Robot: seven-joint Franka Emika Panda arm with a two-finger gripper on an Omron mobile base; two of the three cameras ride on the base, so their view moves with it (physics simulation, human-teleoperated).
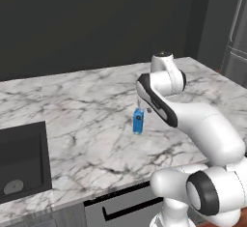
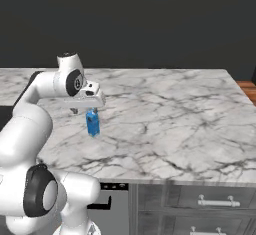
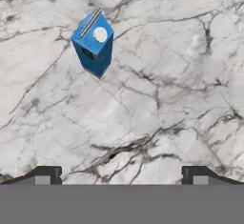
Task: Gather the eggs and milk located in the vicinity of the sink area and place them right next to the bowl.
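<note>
Milk (image 3: 93, 43) stands upright on the marble counter (image 2: 175, 124), well right of the sink (image 1: 21, 161) in the left base view. Gripper (image 3: 121, 174) hangs above the counter with its fingers spread wide and nothing between them. In the hand view the carton sits ahead of the tips, apart from them.

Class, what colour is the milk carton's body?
Blue; the milk carton shows best in the hand view.

marble counter (image 1: 87, 105), drawers (image 2: 210, 201), steel fridge (image 1: 236, 37)
</note>
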